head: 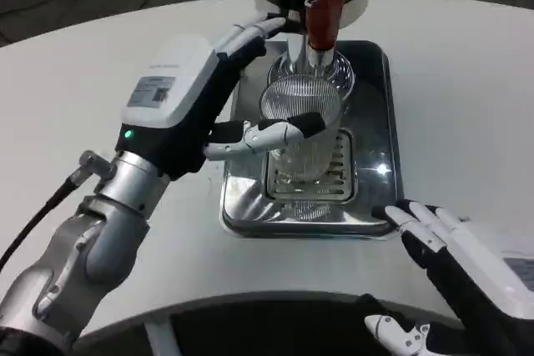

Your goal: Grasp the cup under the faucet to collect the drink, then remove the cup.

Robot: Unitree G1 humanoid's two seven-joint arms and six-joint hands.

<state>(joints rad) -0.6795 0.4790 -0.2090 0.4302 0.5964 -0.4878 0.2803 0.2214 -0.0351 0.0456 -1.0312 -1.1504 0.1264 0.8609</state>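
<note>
under the faucet (321, 18) stands one cup, left robot hand (196, 89) near the red handle.

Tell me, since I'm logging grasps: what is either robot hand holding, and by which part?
The left robot hand holds nothing. The right robot hand holds nothing.
</note>
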